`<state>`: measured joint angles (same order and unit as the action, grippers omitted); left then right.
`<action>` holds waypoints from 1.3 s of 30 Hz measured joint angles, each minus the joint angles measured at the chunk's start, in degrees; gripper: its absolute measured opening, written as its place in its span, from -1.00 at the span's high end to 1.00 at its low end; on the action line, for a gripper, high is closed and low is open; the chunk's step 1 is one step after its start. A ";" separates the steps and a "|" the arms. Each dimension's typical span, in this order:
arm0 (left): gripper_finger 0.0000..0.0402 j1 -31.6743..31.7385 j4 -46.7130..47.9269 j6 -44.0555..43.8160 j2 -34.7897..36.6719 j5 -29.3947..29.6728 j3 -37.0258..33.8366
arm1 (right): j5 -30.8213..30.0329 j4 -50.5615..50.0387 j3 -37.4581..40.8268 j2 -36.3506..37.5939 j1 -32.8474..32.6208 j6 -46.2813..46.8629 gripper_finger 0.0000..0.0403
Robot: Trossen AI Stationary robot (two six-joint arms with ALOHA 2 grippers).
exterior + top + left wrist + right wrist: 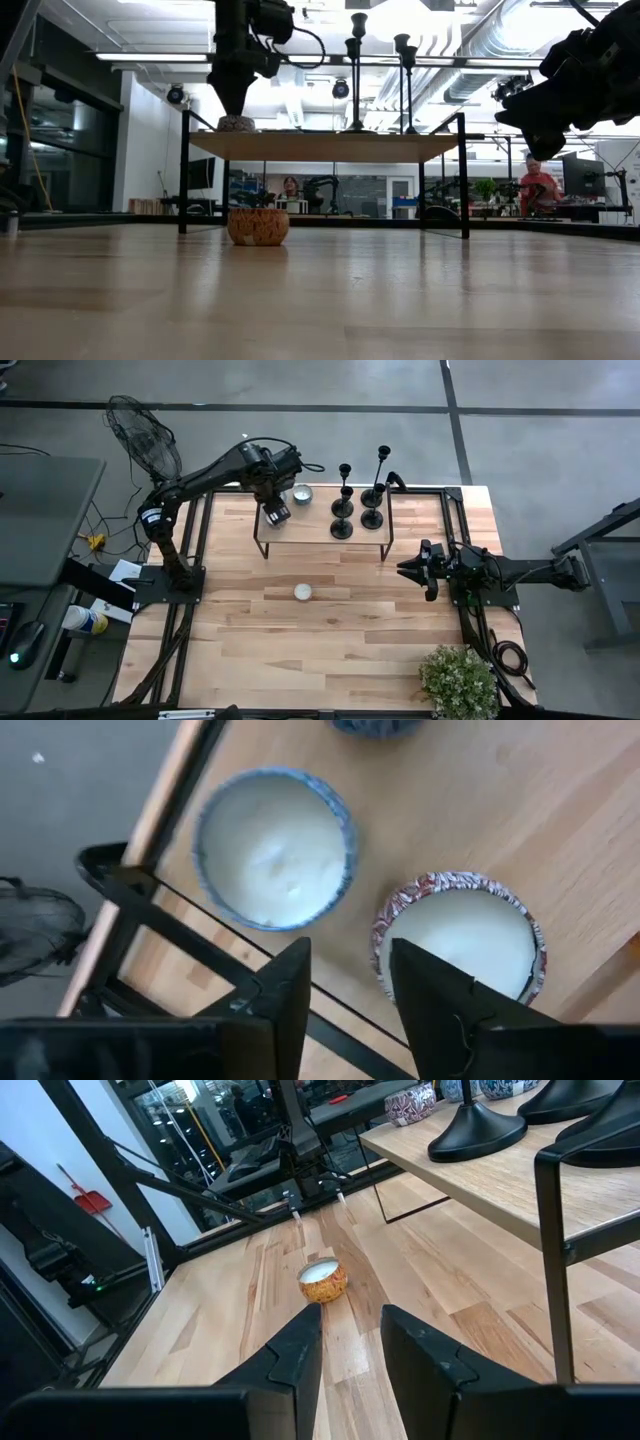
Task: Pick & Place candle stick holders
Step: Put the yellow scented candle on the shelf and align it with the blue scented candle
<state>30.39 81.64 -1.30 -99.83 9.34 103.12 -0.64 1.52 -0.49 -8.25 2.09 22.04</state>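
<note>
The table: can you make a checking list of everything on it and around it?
Surface: wooden table with a raised shelf.
Job's things: four black candle stick holders upright on the shelf.
Clutter: red-patterned candle and blue-rimmed candle on the shelf; orange candle on the table; plant.
Grippers: left gripper open over the red-patterned candle; right gripper open, empty, beside the shelf.
Cables: coil at the table's edge.
Surroundings: fan; people behind.

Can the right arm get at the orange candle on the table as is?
Probably yes. The right gripper is open and points at the orange candle, with bare table between; the raised shelf sits off to the side.
</note>
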 joint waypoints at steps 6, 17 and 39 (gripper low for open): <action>0.35 -0.02 1.07 -0.46 3.10 0.24 0.27 | -0.01 -0.01 0.01 0.00 0.01 0.00 0.51; 0.37 -2.30 5.43 -0.75 7.93 -1.40 0.29 | 0.00 0.00 0.00 0.01 0.02 -0.01 0.51; 0.37 -18.59 6.54 5.55 10.51 -3.79 0.16 | -0.01 0.00 0.02 0.01 0.02 -0.01 0.51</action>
<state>11.80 88.18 4.26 -89.32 5.55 103.28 -0.66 1.52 -0.47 -8.24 2.11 22.04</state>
